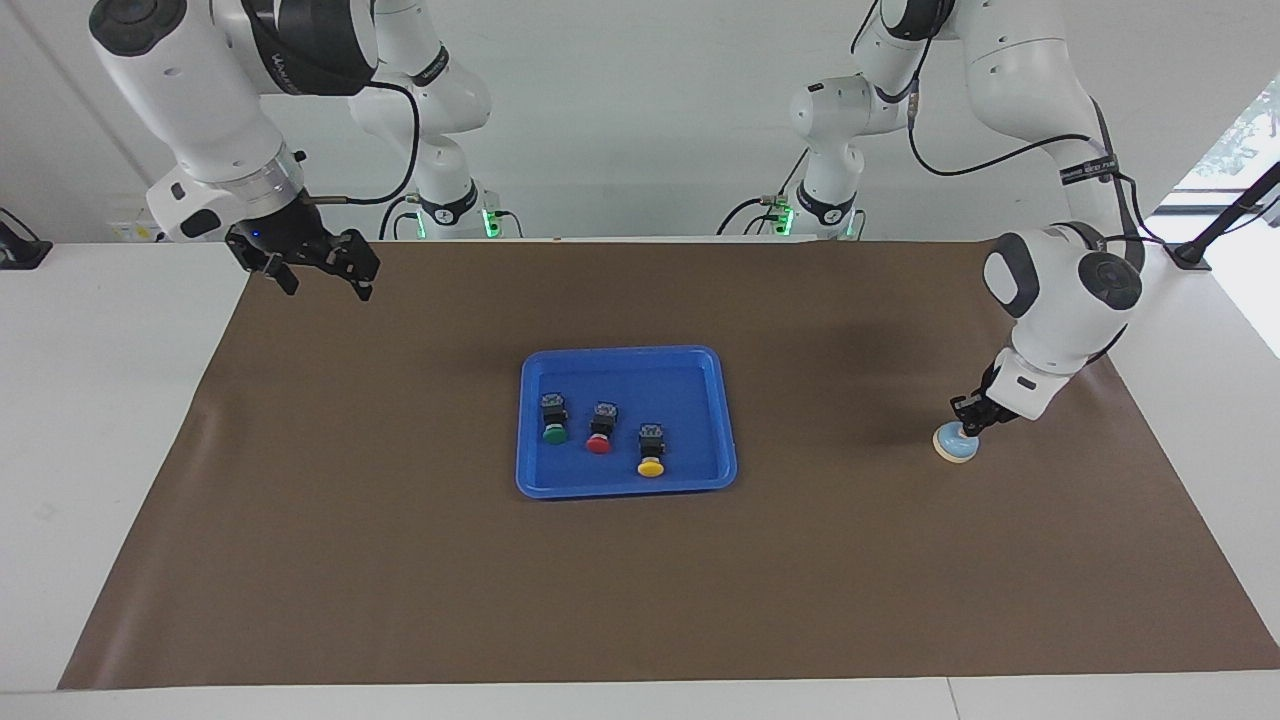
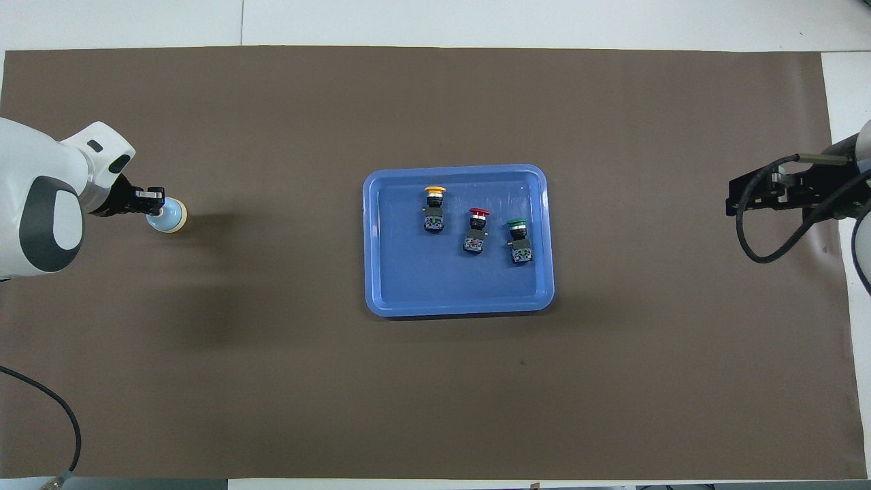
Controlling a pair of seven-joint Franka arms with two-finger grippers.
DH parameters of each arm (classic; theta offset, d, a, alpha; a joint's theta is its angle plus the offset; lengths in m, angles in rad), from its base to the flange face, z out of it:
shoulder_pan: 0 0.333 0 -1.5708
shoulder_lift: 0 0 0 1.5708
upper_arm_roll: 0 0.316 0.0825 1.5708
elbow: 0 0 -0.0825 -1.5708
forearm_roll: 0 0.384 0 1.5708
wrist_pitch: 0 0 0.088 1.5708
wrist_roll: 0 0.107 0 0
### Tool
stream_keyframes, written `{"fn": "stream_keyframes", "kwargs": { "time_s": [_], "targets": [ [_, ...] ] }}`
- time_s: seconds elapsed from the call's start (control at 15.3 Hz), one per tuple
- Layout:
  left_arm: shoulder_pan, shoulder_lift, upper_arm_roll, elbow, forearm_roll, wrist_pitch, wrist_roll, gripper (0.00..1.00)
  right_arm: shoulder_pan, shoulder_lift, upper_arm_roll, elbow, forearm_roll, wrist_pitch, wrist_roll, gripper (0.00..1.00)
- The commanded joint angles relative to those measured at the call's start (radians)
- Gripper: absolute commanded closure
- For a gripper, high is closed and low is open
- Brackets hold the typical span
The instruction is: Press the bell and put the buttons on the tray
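- Two grippers are seen, one on each arm.
- Left gripper point(image 1: 968, 420) is squeezed tight, with its fingertips together, and nothing is held in it.
- Its tip is set down on the top of the one bell point(image 1: 956, 444), so the knob is hidden under it.
- One bell is counted, a small blue dome on a cream base. It is found on the brown mat point(image 1: 400, 560), at the left arm's end of the table, well apart from the tray.
- Right gripper point(image 1: 318, 270) is held wide open, and nothing is held in it.
- It is kept up in the air over the corner of the mat at the right arm's end, where that arm is parked.
- One blue tray point(image 1: 710, 372) is laid flat in the middle of the mat.
- Three buttons are counted, and all three are found inside the tray.
- One green button point(image 1: 554, 418), one red button point(image 1: 600, 428) and one yellow button point(image 1: 650, 450) are laid on their sides in a slanted row, each apart from the next.
- Their round caps are pointed away from the robots.
- The green button is placed toward the right arm's end, the yellow button toward the left arm's end, and the red button between them.
- The yellow button is laid farthest from the robots of the three.
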Motion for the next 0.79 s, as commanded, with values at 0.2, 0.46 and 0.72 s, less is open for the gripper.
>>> {"fn": "stream_keyframes", "kwargs": {
  "time_s": [0.2,0.46,0.72],
  "targets": [
    [-0.008,-0.037,-0.001,0.215,0.021,-0.336,0.007,1.00,-0.014,-0.009,0.011,-0.009,-0.006,-0.014,0.005,0.00],
    [-0.002,-0.115,-0.004,0.247,0.015,-0.437,0.003,0.00,-0.014,-0.009,0.011,-0.009,-0.006,-0.014,0.005,0.00],
    [-0.014,-0.262,-0.003,0.247,0.016,-0.617,0.004,0.00,-0.014,-0.009,0.011,-0.009,-0.006,-0.014,0.005,0.00]
  ]
}}
